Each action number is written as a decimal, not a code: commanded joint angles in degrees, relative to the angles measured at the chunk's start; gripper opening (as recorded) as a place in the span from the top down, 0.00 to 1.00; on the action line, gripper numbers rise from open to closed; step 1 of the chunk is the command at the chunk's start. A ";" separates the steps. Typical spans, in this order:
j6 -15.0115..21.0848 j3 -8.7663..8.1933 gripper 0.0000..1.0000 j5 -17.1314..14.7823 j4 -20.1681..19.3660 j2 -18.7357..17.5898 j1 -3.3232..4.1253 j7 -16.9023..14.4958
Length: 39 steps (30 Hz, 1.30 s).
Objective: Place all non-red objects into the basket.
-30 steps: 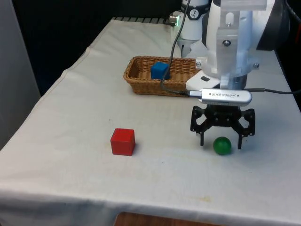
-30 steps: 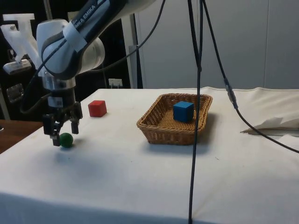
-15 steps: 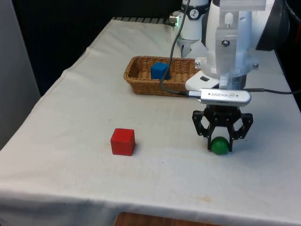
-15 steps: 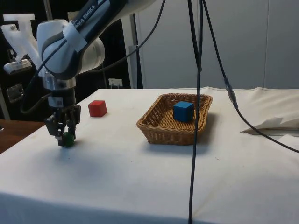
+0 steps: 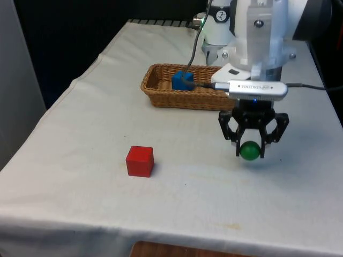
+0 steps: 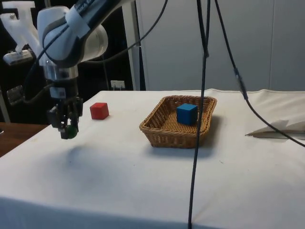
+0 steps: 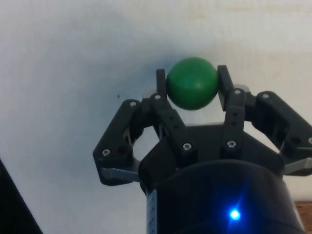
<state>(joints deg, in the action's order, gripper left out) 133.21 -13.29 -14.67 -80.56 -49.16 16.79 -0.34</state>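
A green ball (image 5: 250,151) hangs a little above the white cloth, with my gripper (image 5: 250,152) shut on it. In the wrist view the green ball (image 7: 192,83) sits squeezed between the two black fingers (image 7: 225,87). From the side, the gripper (image 6: 68,131) and the ball (image 6: 70,130) are lifted off the table near its front corner. A wicker basket (image 5: 161,92) stands farther back, to the front view's left of the gripper, with a blue cube (image 5: 182,80) inside. A red cube (image 5: 140,161) rests on the cloth at the front view's left.
In the side view the basket (image 6: 164,135) is in the middle of the table with the blue cube (image 6: 187,114) in it, and the red cube (image 6: 99,110) is beyond the gripper. Black cables (image 6: 200,95) hang in front of that camera.
The fingers closed around the green ball, and the gripper then rose, lifting the ball off the cloth. The red cube, blue cube and basket stayed in place.
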 commanded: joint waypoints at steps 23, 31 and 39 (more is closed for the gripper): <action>0.46 -0.40 1.00 6.36 -16.79 16.04 1.43 -0.92; 0.40 -0.40 1.00 8.71 -21.83 20.74 1.49 -0.80; 0.34 -0.46 1.00 10.60 -27.10 25.73 1.43 -0.86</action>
<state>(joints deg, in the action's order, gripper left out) 133.21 -13.41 -4.58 -106.97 -24.12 17.99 -1.38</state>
